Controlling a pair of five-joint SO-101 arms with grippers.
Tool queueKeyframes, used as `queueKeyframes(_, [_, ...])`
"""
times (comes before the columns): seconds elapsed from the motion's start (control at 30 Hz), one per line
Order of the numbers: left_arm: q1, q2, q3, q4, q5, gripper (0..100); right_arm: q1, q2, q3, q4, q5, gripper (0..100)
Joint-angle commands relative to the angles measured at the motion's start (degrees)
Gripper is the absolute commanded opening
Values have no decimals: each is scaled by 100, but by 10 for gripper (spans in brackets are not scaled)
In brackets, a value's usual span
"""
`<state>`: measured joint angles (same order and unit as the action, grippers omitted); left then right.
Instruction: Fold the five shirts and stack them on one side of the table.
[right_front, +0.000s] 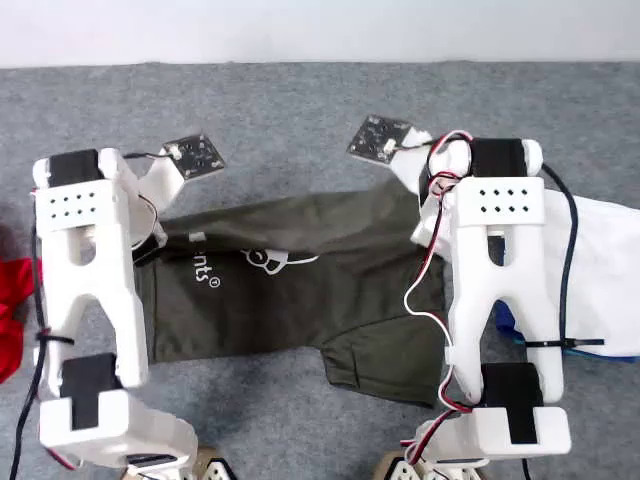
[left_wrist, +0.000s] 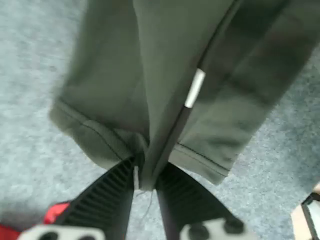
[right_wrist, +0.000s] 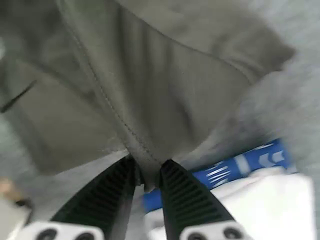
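Note:
A dark olive shirt (right_front: 290, 290) with white print lies spread between the two arms on the grey carpeted table. My left gripper (left_wrist: 145, 177) is shut on a pinched fold of the olive shirt (left_wrist: 200, 60) at its left edge; the cloth hangs away from the black ribbed fingers (left_wrist: 112, 192). My right gripper (right_wrist: 147, 180) is shut on a seam of the olive shirt (right_wrist: 150, 85) at its right edge. In the high view the white arm bodies hide both grippers. A white shirt (right_front: 600, 270) on top of a blue one lies to the right, and a red shirt (right_front: 10, 300) lies at the left edge.
The grey carpet (right_front: 300, 110) runs back to a pale wall. The white shirt on top of the blue one (right_wrist: 250, 195) lies just beside the right gripper. A red cloth corner (left_wrist: 55, 212) shows by the left gripper. The arm bases stand at the near edge.

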<state>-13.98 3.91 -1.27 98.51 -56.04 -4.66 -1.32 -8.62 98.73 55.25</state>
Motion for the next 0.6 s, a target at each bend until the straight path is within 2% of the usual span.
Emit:
queueKeyframes(0.0, [-35,88,-40,202,-53,15,84,-382,18,426,-237,10])
queueKeyframes(0.57, [105,105,980,193,185,15,171,-2422,3077,409,-281,11])
